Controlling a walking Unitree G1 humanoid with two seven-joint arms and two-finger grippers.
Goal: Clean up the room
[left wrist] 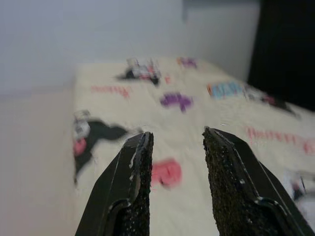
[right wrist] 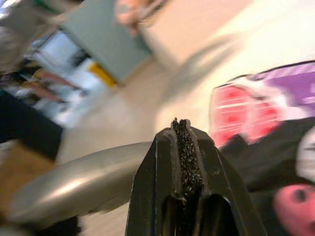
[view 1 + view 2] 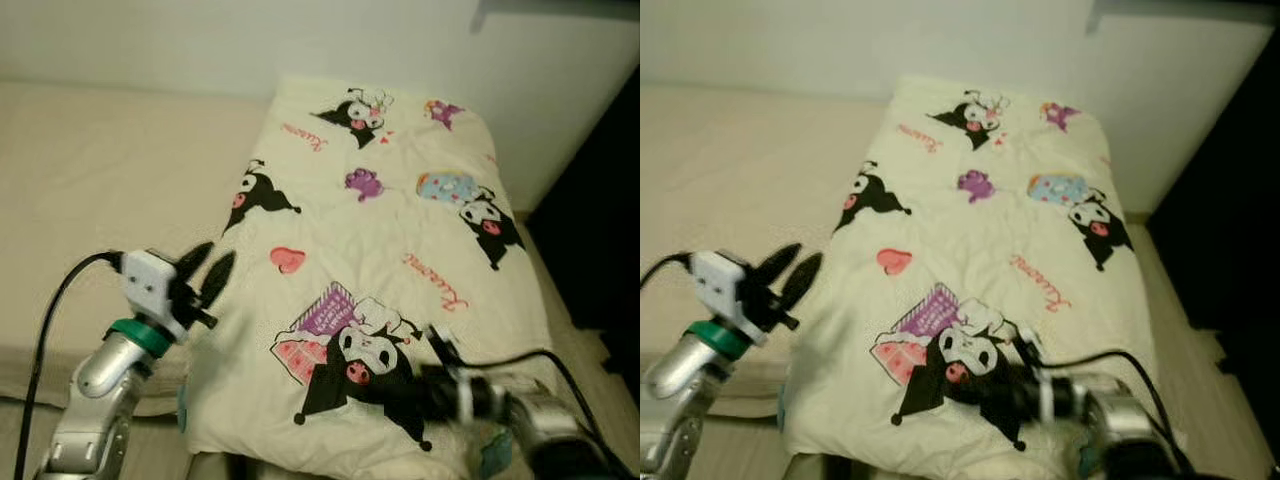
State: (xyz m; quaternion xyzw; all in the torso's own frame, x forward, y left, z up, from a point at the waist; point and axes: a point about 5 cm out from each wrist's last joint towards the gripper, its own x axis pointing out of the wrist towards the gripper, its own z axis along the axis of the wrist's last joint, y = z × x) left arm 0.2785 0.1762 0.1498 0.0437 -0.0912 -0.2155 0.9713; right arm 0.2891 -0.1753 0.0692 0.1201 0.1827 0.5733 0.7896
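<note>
The quilt, cream with cartoon prints, is lying spread along the right half of the bed, its far end reaching the wall and its near end hanging over the bed's front edge. Judging by the task, the step in hand is straightening or folding this quilt.

On the left, the left claw is hovering well above the quilt's left border, near the printed pink heart; its two black fingers are standing a moderate gap apart and gripping nothing. To do this well, it should be coming down onto the border itself and pinching a full fold of cloth, not only the top layer.

Further right, the right claw is lying low across the near end of the quilt, over the large black-and-pink figure. In the wrist view its fingers are pressed together at the tips, and I cannot tell whether any cloth is caught between them. That view is blurred, so the arm is probably moving; slower motion would be keeping the quilt from dragging off the edge.
</note>
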